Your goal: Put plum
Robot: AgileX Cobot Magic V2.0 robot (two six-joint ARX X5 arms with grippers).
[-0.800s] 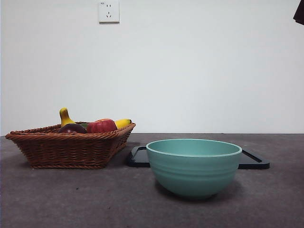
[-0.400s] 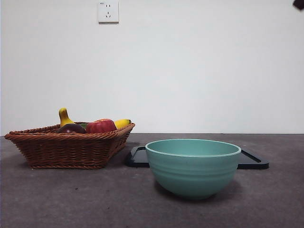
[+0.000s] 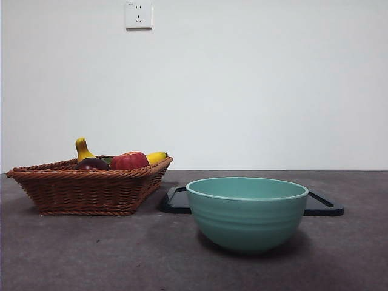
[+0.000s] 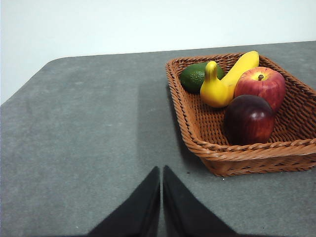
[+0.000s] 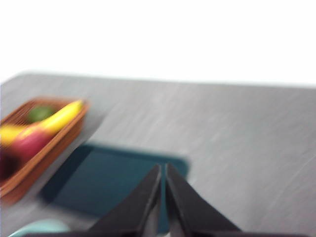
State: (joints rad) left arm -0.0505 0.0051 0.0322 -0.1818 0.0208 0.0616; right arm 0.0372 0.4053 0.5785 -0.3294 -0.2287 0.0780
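- Nearest in the front view we see the bowl [image 3: 247, 213]: smooth matte teal, round, faint ridges on its wall; nothing shows above its rim.
- Behind it lies a flat black tray [image 3: 176, 200], thin raised edge, partly hidden by the bowl.
- Further left stands the basket [image 3: 85, 189], brown woven wicker with slanted walls.
- The plum [image 4: 249, 120] sits in the basket, glossy dark maroon, touching the red apple [image 4: 260, 86]; a yellow banana [image 4: 224, 81] and a green avocado [image 4: 195, 76] lie beyond.
- Change: the dark arm tip seen at the top right corner a second ago is gone; the right wrist view is motion-blurred.
- We judge the plum already put in the basket.
- Left gripper [image 4: 161, 174] hovers over bare grey table [image 4: 89, 128], jaws pressed together, empty.
- Right gripper [image 5: 163, 172] likewise closed, empty, short of the tray.
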